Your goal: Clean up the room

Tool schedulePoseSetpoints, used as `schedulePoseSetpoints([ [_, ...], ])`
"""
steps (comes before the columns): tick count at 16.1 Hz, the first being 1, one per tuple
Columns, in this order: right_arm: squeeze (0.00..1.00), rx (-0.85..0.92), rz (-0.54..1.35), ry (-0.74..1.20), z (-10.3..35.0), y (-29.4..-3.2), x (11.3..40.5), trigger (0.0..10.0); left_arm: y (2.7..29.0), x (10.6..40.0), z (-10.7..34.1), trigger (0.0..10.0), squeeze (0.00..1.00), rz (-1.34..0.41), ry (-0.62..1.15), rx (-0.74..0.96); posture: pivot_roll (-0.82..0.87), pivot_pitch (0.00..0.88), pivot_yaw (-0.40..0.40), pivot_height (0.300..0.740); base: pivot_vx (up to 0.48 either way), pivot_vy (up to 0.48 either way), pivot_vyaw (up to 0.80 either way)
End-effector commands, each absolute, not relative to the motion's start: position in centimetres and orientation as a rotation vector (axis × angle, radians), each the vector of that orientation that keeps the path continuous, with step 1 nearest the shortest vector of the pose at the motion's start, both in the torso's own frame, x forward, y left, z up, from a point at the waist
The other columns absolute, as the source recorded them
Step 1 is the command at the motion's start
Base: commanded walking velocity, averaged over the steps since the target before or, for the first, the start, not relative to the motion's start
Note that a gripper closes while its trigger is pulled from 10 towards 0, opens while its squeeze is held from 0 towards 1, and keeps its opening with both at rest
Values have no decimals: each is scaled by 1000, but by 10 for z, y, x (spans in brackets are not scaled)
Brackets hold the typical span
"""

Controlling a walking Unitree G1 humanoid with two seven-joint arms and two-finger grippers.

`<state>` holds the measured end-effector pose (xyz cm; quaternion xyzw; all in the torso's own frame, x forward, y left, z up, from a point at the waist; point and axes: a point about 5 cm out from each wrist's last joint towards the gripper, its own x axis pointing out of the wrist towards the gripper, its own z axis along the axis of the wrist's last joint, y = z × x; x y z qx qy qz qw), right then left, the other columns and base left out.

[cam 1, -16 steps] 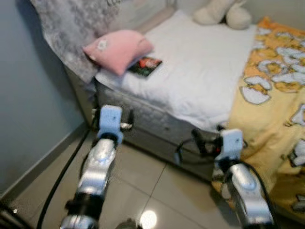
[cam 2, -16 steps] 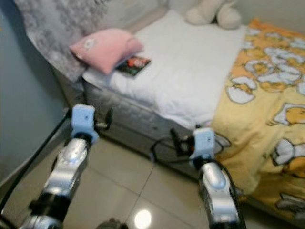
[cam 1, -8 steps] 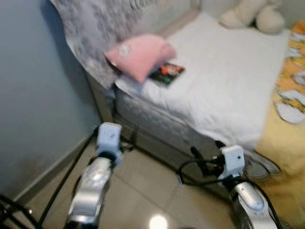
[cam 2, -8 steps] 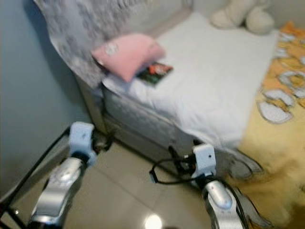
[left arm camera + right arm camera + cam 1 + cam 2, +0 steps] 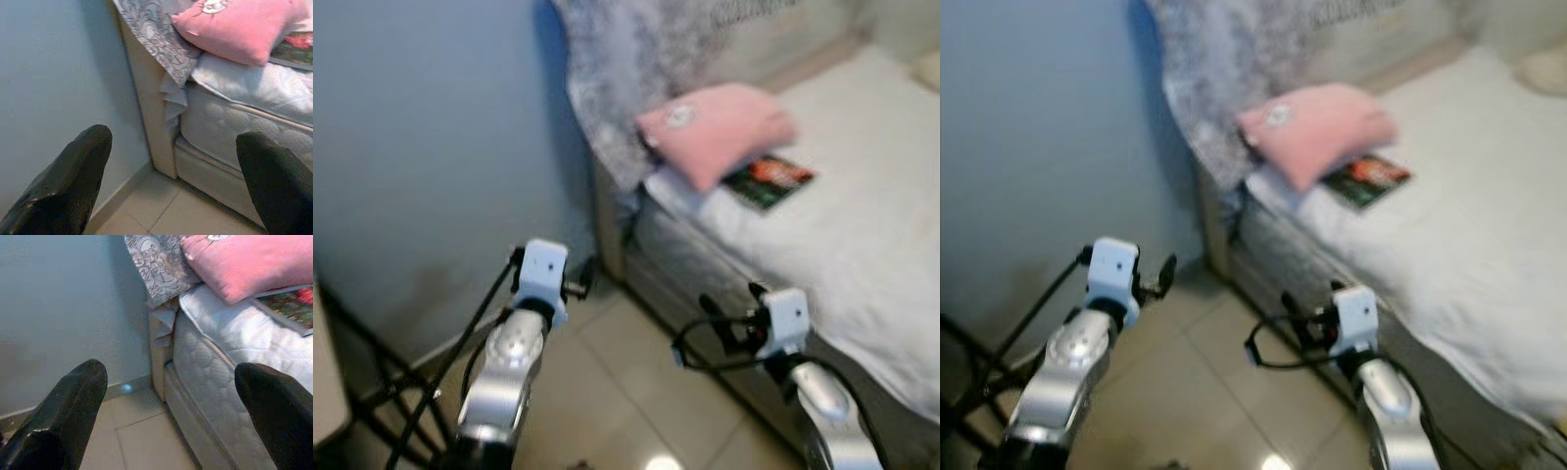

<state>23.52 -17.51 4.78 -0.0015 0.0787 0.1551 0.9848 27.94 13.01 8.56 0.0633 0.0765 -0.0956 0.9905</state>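
Your pink pillow (image 5: 720, 127) lies at the mattress's (image 5: 842, 245) head-end corner, long axis across the bed, overlapping a book (image 5: 769, 182) whose length runs down the bed. Your left gripper (image 5: 168, 178) and right gripper (image 5: 171, 416) hover over floor tiles (image 5: 636, 392), both spread wide, holding nothing.

The bed (image 5: 862, 245) stands on the right, with its head end against the wall (image 5: 421, 147) on the left. A pillow (image 5: 715, 127) lies at the head corner of the bed, and a book (image 5: 769, 182) lies just beside it, partly under its edge. A patterned cloth (image 5: 626, 59) hangs over the headboard, behind the pillow. The floor (image 5: 626, 392) lies before the bed.
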Motion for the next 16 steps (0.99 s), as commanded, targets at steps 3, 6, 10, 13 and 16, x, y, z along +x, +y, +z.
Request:
schedulePoseSetpoints([
  [3, 0, 14, 298, 178, 45, -179, 234, 10000, 136, 279, 80, 10000, 0, -186, 159, 180, 16, 0, 6, 732, 0, -317, 515],
  [6, 0, 31, 238, 175, 47, -185, 241, 10000, 130, 280, 84, 10000, 0, -170, 130, 178, 16, 0, 5, 732, 0, -472, 171],
  [10, 0, 25, 264, 179, 45, -181, 242, 10000, 127, 283, 85, 10000, 0, -152, 129, 191, 26, 0, 0, 732, 0, -472, 592],
  [13, 0, 31, 272, 190, 41, -179, 243, 10000, 128, 285, 84, 10000, 0, -128, 140, 152, 40, 0, -5, 732, 0, -150, 608],
  [16, 0, 38, 267, 204, 36, -180, 240, 10000, 131, 289, 88, 10000, 0, -105, 139, 197, 47, 0, 4, 732, 0, 0, 608],
])
